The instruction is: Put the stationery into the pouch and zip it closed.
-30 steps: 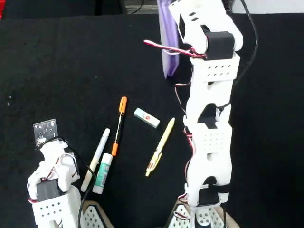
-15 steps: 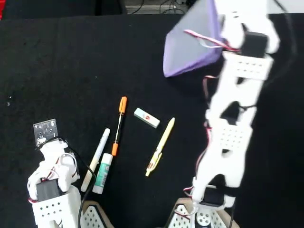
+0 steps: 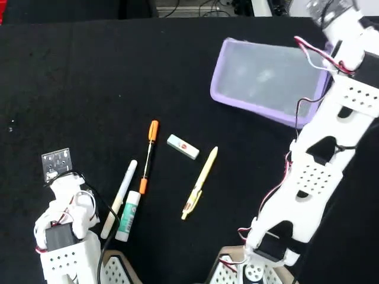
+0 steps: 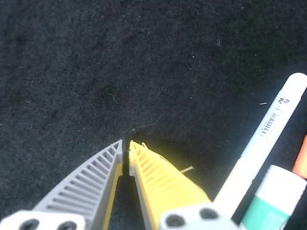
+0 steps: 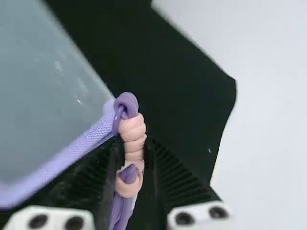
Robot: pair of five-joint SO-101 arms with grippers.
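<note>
Right jaws pinch only the pull cord (image 5: 128, 136) of the pouch (image 3: 263, 80), which may slip free or swing; left jaws pressed together

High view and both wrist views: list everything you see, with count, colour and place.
pouch: one, purple with clear face, far right of table
pull cord: one, purple and pink, at pouch corner
orange pen: one, orange and black, mid-table
eraser: one, white, between the pens
yellow pen: one, yellow, right of eraser
white marker: one, white, by left arm
glue stick: one, white and green, beside marker
table: one, black cover
left gripper: shut, empty, over cover
right gripper: shut on pull cord
</note>
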